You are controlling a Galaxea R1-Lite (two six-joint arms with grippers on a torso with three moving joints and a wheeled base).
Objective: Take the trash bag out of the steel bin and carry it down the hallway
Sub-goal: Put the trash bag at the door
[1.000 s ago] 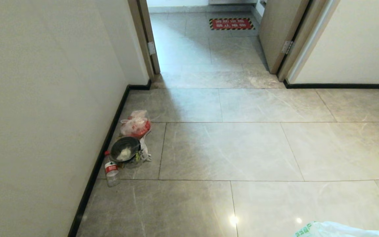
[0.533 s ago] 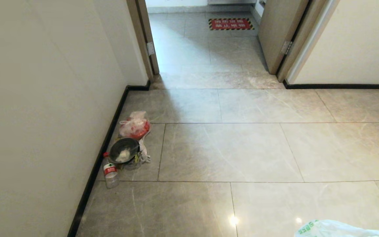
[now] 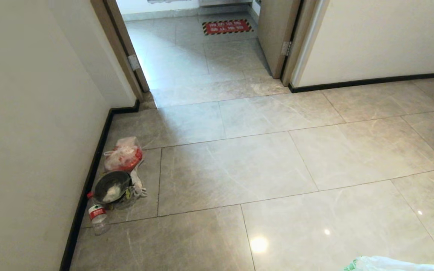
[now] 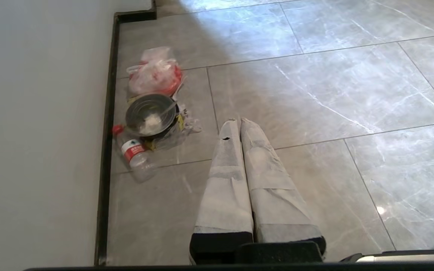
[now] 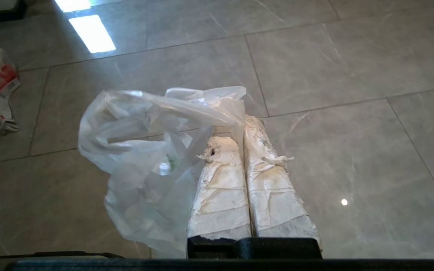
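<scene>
The trash bag (image 5: 145, 158) is thin, whitish and crinkled, with a bit of green print, and it hangs above the hallway floor (image 3: 239, 169). My right gripper (image 5: 239, 130) is shut on the bag's upper edge, which is pinched between the taped fingers. In the head view only the bag's top (image 3: 398, 264) pokes in at the bottom right edge. My left gripper (image 4: 236, 121) is shut with nothing in it, hanging over the grey tiles. The steel bin is out of view.
Litter lies by the left wall's dark baseboard (image 3: 85, 188): a clear bag with red contents (image 3: 123, 158), a dark round bowl (image 3: 112, 187) and a plastic bottle (image 3: 98, 218). Ahead is a doorway (image 3: 187, 56) with an open wooden door (image 3: 275, 34) and a red floor sign (image 3: 227, 27).
The whole head view has shifted left and slightly tilted, so the camera has turned to the right. The litter stays where it lay. The bag still hangs from my right gripper.
</scene>
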